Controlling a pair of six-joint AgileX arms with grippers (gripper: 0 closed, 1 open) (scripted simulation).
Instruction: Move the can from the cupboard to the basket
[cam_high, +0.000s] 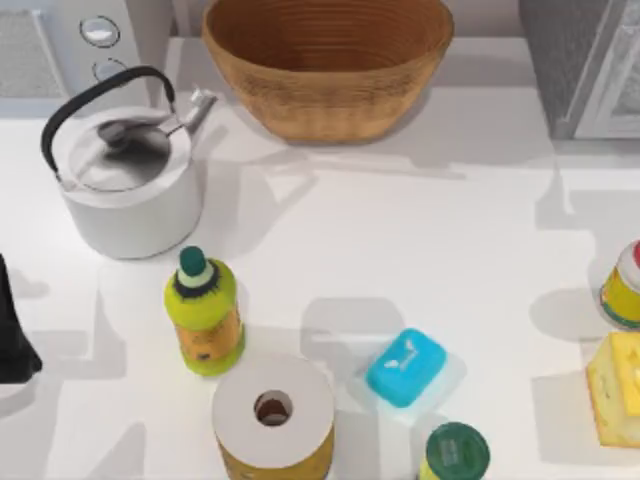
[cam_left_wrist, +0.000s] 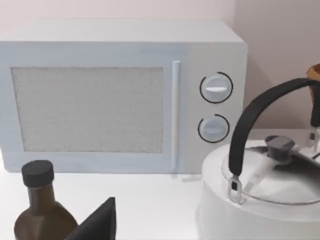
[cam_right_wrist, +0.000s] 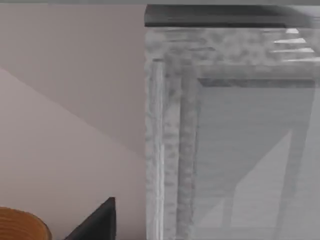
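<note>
a white table (cam_high: 420, 240) seen from above, described outward from the wicker basket (cam_high: 328, 62), which sits at the far edge in the middle. nearest the viewer, well in front of the basket, stand a paper roll (cam_high: 272, 412), a green-lidded jar (cam_high: 456, 452), a blue soap bar (cam_high: 406, 367) and a green-capped bottle (cam_high: 204, 312). closer to the basket, on its left, is a white kettle (cam_high: 128, 178), with a white microwave (cam_left_wrist: 120, 95) behind it. right of the basket stands the grey speckled cupboard (cam_high: 585, 65), its pale door facing the right wrist camera. the can is presumably inside, hidden. it would likely be light, rigid and smooth, best pinched across its sides. the left arm sits at the table's left edge; whether either gripper is spread or pressed together cannot be told.
</note>
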